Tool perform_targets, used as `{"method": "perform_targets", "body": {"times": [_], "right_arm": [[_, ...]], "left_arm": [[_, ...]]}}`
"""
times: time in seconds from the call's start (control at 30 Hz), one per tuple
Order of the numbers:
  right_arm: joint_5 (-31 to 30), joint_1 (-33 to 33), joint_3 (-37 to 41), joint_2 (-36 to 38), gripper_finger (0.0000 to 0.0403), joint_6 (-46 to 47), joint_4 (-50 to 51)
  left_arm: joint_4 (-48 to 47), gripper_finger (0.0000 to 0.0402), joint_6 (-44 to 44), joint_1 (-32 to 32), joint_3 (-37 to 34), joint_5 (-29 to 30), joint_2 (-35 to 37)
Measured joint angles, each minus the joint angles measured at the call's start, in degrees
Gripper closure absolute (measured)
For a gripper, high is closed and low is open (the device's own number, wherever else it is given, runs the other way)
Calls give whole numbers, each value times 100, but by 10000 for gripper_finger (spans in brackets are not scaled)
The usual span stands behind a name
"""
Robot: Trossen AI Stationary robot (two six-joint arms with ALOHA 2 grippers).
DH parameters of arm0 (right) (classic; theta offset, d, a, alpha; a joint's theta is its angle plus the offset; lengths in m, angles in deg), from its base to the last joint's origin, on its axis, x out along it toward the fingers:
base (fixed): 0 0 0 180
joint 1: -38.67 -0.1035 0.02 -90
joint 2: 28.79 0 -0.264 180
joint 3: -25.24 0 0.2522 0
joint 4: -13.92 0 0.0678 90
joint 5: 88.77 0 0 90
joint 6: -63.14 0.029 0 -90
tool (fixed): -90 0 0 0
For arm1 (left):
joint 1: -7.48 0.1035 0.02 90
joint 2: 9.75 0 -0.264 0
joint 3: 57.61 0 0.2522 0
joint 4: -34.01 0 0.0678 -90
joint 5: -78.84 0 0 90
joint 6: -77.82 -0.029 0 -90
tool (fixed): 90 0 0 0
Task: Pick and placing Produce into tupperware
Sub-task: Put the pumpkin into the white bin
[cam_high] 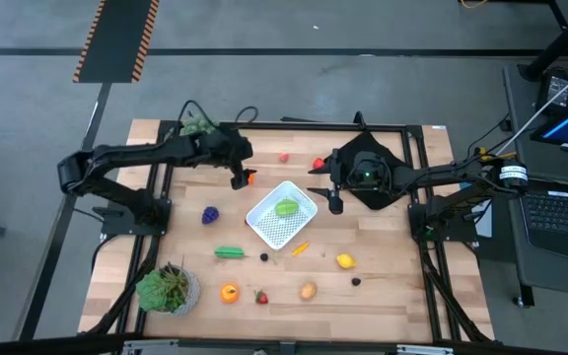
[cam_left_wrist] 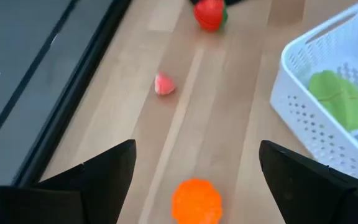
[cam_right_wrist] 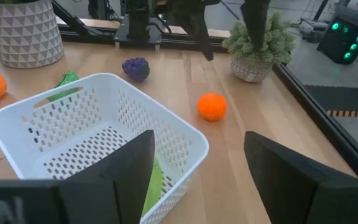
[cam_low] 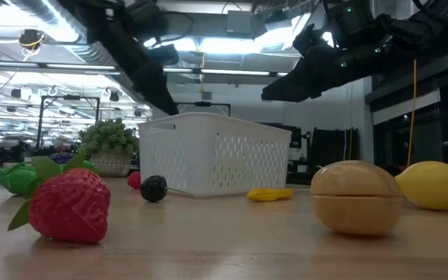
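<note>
The overhead camera looks straight down, taking in the whole table [cam_high: 383, 266] and floor around it. The low one sits at tabletop height, close behind a strawberry [cam_low: 68, 204] and a tan piece [cam_low: 356, 196], facing level across to the white tupperware [cam_low: 216, 154] and the room beyond. Each wrist camera peers past its own dark fingers at close range — both catch the small orange fruit [cam_left_wrist: 196, 200] and the tupperware's wall, from opposite sides

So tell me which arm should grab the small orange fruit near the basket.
Left. The left gripper hangs open right over the orange fruit; the right gripper sits across the white basket.
</note>
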Motion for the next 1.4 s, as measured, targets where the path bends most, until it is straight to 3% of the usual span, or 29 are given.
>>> {"method": "perform_targets", "body": {"times": [0.33,0.57,0.83,1.2,1.4], "right_arm": [[1,0,0,0,153,135,240],[1,0,0,0,153,107,236],[1,0,0,0,153,91,240],[1,-7,0,0,153,-19,243],[1,-7,0,0,153,-19,243]], "left_arm": [[-538,69,-121,-41,155,130,-149],[-756,69,40,-48,155,543,-146],[-805,69,50,-108,99,377,-230],[-578,69,29,-39,-62,247,-1363],[-461,69,-1,9,-63,651,-1855]]}}
